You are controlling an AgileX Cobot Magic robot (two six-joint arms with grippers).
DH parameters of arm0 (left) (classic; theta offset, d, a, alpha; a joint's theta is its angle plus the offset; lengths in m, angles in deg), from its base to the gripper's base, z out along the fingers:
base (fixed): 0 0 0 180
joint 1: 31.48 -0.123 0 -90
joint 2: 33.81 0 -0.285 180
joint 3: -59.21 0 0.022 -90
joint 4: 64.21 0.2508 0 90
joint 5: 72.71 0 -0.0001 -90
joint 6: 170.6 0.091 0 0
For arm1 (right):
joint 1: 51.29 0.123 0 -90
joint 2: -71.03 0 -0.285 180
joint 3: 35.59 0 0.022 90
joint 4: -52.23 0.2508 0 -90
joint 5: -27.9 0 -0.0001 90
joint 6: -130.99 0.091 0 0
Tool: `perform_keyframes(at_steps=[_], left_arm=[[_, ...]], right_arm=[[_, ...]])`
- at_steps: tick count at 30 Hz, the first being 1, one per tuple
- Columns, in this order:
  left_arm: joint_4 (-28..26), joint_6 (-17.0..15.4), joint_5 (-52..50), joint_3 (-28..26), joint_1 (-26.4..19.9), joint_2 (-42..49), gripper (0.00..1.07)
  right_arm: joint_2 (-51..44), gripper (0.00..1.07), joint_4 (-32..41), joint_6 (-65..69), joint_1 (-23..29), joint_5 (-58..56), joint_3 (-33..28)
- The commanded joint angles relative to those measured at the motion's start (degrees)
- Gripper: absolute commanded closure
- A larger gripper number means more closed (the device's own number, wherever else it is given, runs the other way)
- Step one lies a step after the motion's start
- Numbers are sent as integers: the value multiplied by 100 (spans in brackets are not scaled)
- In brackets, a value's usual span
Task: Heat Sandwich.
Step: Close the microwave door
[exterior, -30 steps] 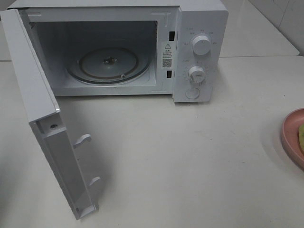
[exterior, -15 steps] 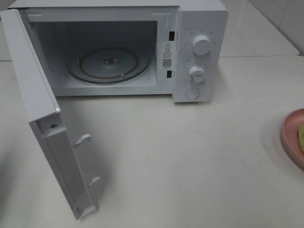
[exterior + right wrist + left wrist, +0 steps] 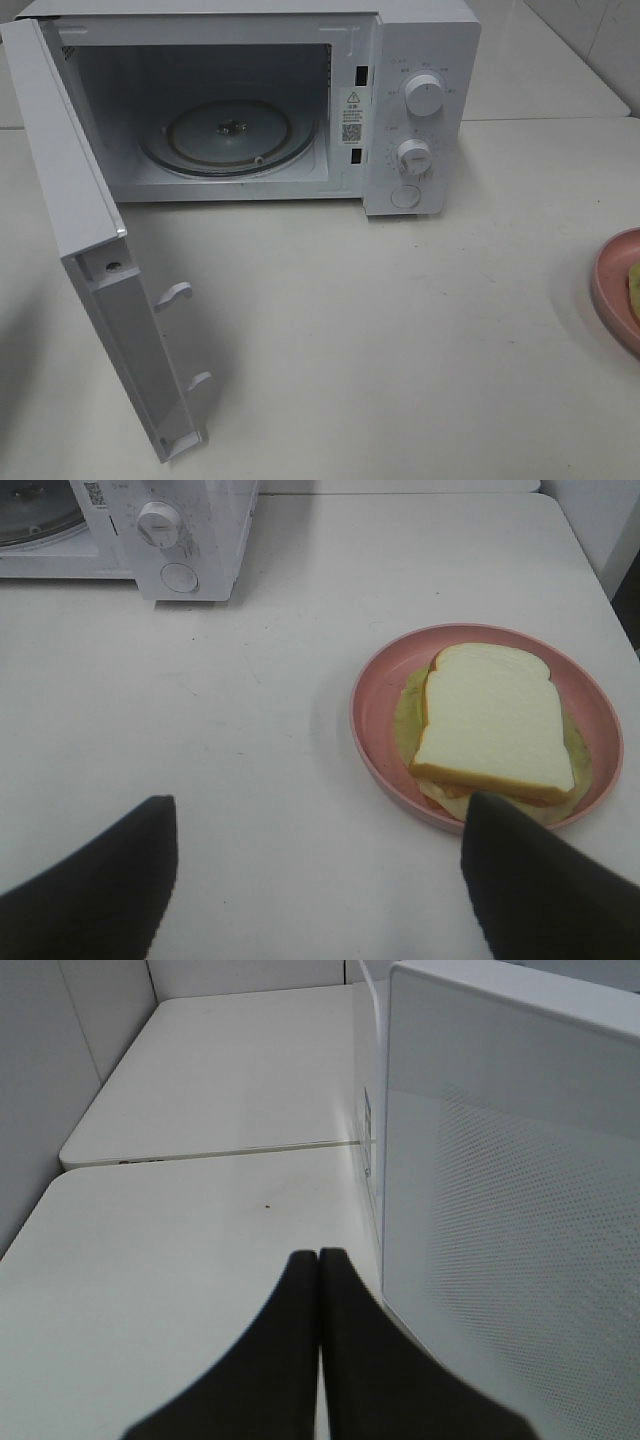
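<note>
Worktop point(image 3: 400, 330), pale and bare across its middle, carries everything. At its right edge sits a pink plate point(image 3: 375, 725) with the sandwich point(image 3: 495, 720) lying flat on it, pale filling showing round the crust; the high view cuts most of both off. The right gripper point(image 3: 320, 865) hangs just short of the plate, jaws spread wide, grasping nothing. The left gripper point(image 3: 319, 1350) is clenched on nothing, just beside the outer face of the microwave door point(image 3: 70, 200), which stands swung wide toward the front left corner. Farther back, the microwave point(image 3: 420, 60) shows its glass turntable point(image 3: 230, 135). The dial markings are too small to read.
</note>
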Motion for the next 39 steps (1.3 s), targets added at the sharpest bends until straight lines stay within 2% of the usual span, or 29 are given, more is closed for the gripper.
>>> perform_keyframes(at_steps=[1, 2, 3, 5, 6, 8, 10, 14, 16, 18, 22, 23, 25, 27, 30, 31, 39], left_arm=[[304, -344, -453, 11, 0, -281, 107], [464, -625, -682, 11, 0, -458, 107], [464, -625, -682, 11, 0, -458, 107], [699, -854, -905, 11, 0, -619, 107], [1077, -1049, -1169, 11, 0, -773, 107], [1226, -1106, -1266, 11, 0, -837, 107], [1730, -1352, -1633, 11, 0, -1049, 107], [1988, -1553, -1828, -80, 120, -1318, 107], [1988, -1547, -1828, -109, 218, -1387, 107], [1965, -1364, -1811, -212, 579, -1564, 107], [1816, -1140, -1822, -275, 934, -1753, 107], [1633, -1094, -1902, -292, 1146, -1874, 107], [1541, -1060, -1948, -292, 1226, -1925, 107], [1197, -905, -2131, -298, 1513, -2114, 107], [1020, -808, -2212, -321, 1690, -2217, 107], [871, -728, -2212, -395, 1874, -2332, 107], [361, -693, -2200, -814, 2469, -2733, 107]], right_arm=[[-155, 32, -17, 23, -46, 69, -6], [-155, 32, -17, 23, -46, 69, -6], [-155, 32, -17, 23, -46, 69, -6], [-155, 32, -17, 23, -46, 69, -6], [-155, 32, -17, 23, -46, 69, -6], [-155, 32, -17, 23, -46, 69, -6], [-155, 32, -17, 23, -46, 69, -6], [-155, 32, -17, 23, -46, 69, -6], [-155, 32, -17, 23, -46, 69, -6], [-155, 32, -17, 23, -46, 69, -6], [-155, 32, -17, 23, -46, 69, -6], [-155, 32, -17, 23, -46, 69, -6], [-155, 32, -17, 23, -46, 69, -6], [-155, 32, -17, 23, -46, 69, -6], [-155, 32, -17, 23, -46, 69, -6], [-155, 32, -17, 23, -46, 69, -6], [-155, 32, -17, 23, -46, 69, -6]])
